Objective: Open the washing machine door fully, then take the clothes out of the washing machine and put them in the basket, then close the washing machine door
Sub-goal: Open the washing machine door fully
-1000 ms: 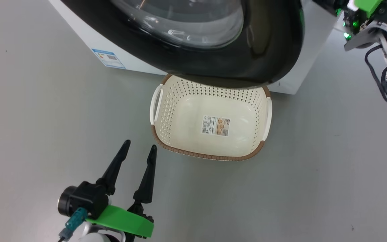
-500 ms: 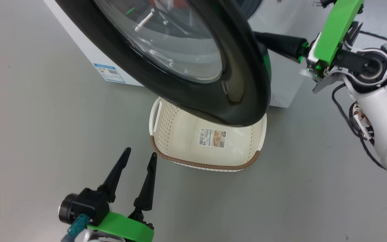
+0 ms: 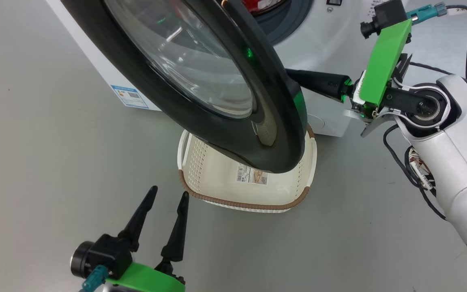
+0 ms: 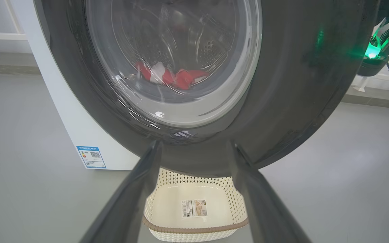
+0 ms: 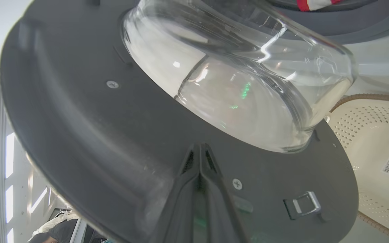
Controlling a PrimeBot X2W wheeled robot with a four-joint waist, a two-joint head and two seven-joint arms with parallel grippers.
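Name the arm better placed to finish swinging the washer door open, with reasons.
Right. The right tool, shut, sits behind the washing machine door, tips at its inner face, so it can likely push it wider. The left tool hangs open near the basket, on the door's outer side, touching nothing.

Nothing clear enough to read: print too small on blue-edged label [image 4: 91,157] on big white washing machine [image 4: 61,108], and on barcode sticker [image 4: 194,208] in cream plastic basket [image 4: 194,230].
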